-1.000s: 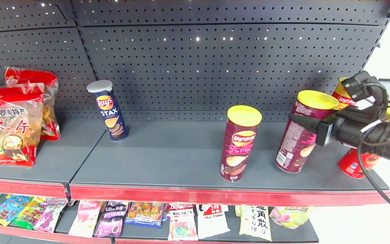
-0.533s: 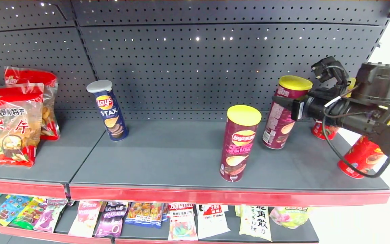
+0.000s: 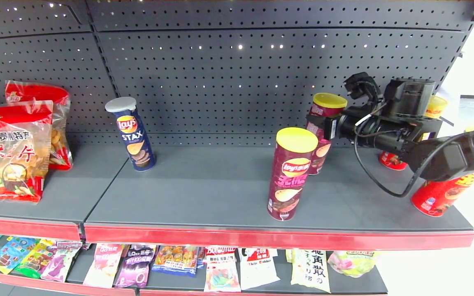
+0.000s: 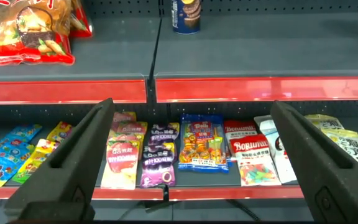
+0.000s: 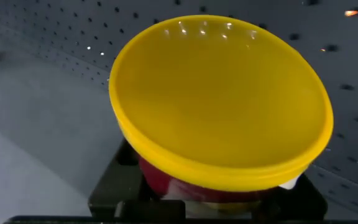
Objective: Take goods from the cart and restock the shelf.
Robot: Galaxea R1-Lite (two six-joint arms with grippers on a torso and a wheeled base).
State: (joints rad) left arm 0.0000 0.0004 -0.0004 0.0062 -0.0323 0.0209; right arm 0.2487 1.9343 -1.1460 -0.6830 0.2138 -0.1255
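Left claw [image 4: 191,106]: low, in front of the lower shelf [image 4: 229,193], jaws spread wide with nothing between them.
Lower shelf: rows of small sachets [image 4: 197,143] lie on it.
Shelf [image 3: 220,197]: the dark tier above, with a red front lip.
Front can [image 3: 292,174]: a maroon tube with a yellow lid, upright near the lip, right of centre.
Red can [image 3: 436,197]: near the right end, leaning, partly behind the right arm.
Held can [image 3: 329,100]: just behind and right of the front can, about upright, its base hidden, so I cannot tell whether it touches the shelf.
Right claw [image 3: 321,125]: closed around the held can's upper body, just under the lid.
Blue can [image 3: 132,133]: far back on the left, grey lid, tilted.
Snack bags [image 3: 15,152]: red, at the far left.
Progress: several cans already stand on the shelf; this one is still being moved left and not yet released. Setting it down and letting go seem next; what the cart still holds I cannot tell.
Look of the held can: a stiff maroon cylinder with a bright yellow, shallow-rimmed, glossy lid; probably light and easy to tip.
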